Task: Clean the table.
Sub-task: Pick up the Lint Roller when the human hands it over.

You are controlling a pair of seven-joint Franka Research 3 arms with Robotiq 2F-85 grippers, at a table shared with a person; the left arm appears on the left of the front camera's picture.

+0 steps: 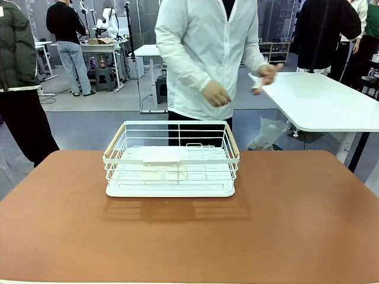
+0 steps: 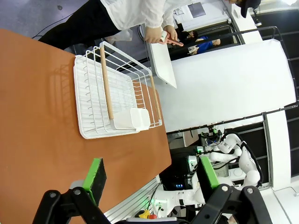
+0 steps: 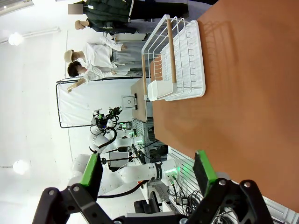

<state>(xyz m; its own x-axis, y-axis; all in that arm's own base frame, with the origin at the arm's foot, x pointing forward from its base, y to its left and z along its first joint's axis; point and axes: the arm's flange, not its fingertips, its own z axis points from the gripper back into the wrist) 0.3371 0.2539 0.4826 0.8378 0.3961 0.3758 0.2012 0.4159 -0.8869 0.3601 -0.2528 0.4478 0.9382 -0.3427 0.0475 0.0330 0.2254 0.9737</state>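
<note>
The reddish-brown table [image 1: 284,219] spreads across the front view, with a white wire rack [image 1: 172,160] standing near its far middle. In the left wrist view the table [image 2: 37,116] runs down the left side with the rack [image 2: 112,98] on it, and my left gripper [image 2: 152,175] is open, its green pads wide apart above the table's edge with nothing between them. My right gripper [image 3: 149,170] is also open and bare, off the edge of the table [image 3: 243,107], with the rack [image 3: 177,60] farther away.
A person in a white jacket [image 1: 207,53] stands behind the rack, hands near a white-topped table [image 1: 325,100] at the right. The rack has wooden handles and a small white box on its side. Other people stand in the background.
</note>
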